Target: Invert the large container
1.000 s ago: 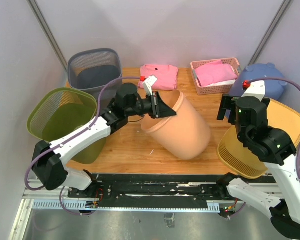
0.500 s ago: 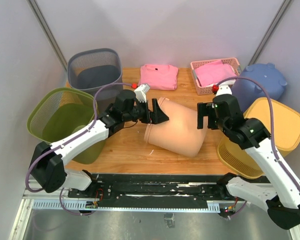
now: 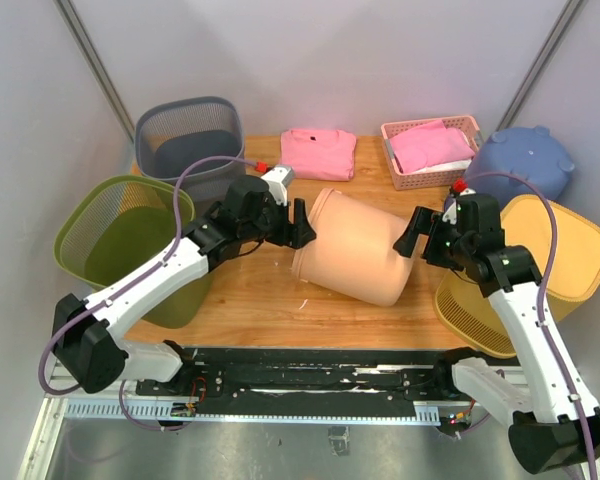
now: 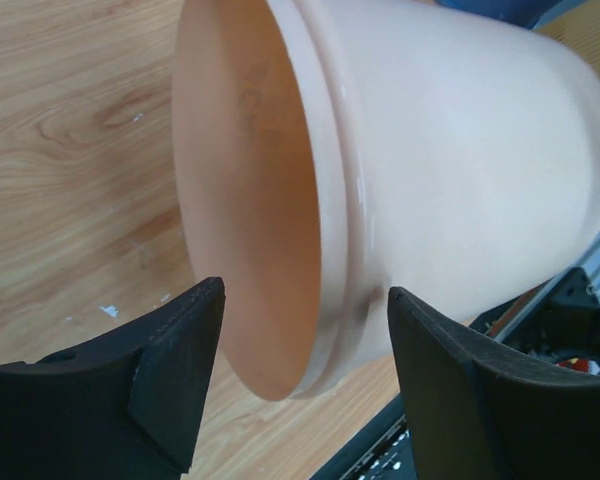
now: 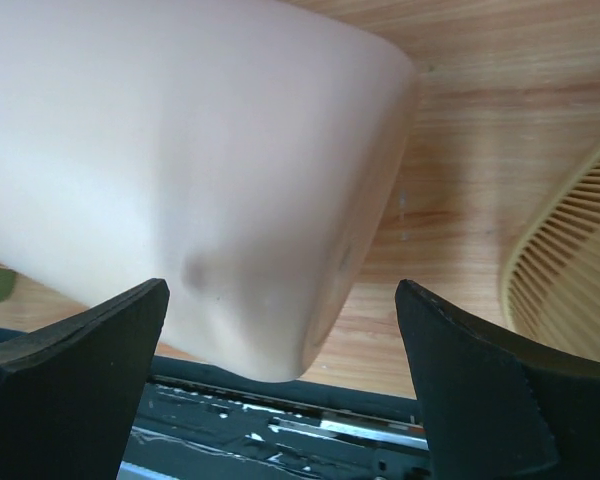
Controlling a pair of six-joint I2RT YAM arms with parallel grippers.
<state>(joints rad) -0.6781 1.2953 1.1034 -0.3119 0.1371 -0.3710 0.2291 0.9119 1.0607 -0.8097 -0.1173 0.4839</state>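
The large container (image 3: pixel 355 255), a peach plastic bucket, lies on its side on the wooden table (image 3: pixel 250 295). Its mouth faces left and its base faces right. My left gripper (image 3: pixel 298 225) is open at the rim. In the left wrist view the rim (image 4: pixel 330 200) sits just ahead of the spread fingers (image 4: pixel 180 370), with a gap on both sides. My right gripper (image 3: pixel 417 238) is open by the base. The right wrist view shows the rounded base (image 5: pixel 310 200) ahead of the wide-apart fingers (image 5: pixel 90 350), not touching them.
A grey mesh basket (image 3: pixel 188 135) and a green mesh basket (image 3: pixel 120 230) stand at the left. A folded pink cloth (image 3: pixel 318 152) and a pink crate (image 3: pixel 430 150) lie at the back. A blue tub (image 3: pixel 520 160) and a yellow basket (image 3: pixel 540 270) sit at the right.
The container went from tilted, held at the rim, to lying on its side. My left gripper let go and opened. My right arm swung in toward the base.
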